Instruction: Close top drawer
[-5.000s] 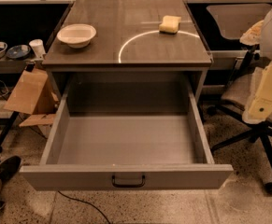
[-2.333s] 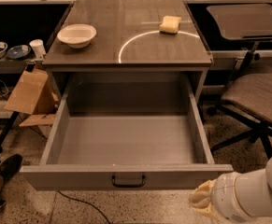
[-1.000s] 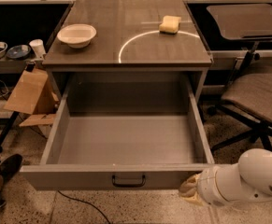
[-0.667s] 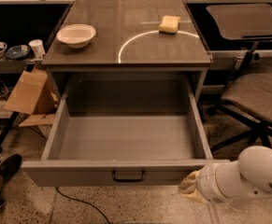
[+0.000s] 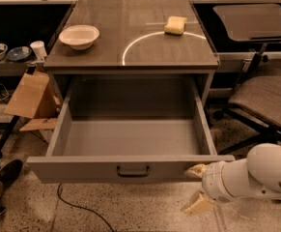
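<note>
Top drawer (image 5: 82,169) stands pulled mostly out across the lower centre of the camera view, its tall front panel facing the lens below the tabletop (image 5: 130,18). Gripper (image 5: 196,187) sits at lower right with fingers apart, the upper one against the panel's right end. I judge it is placed to push the front inward rather than take the black handle (image 5: 133,171).

cream jaws at grey top drawer (image 5: 82,168)

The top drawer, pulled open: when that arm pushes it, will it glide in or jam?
The top drawer looks empty, so probably light. It looks rigid, unlikely to flex. The tool, open, sits at the front's right end, away from the central handle, so it might skew slightly.
</note>
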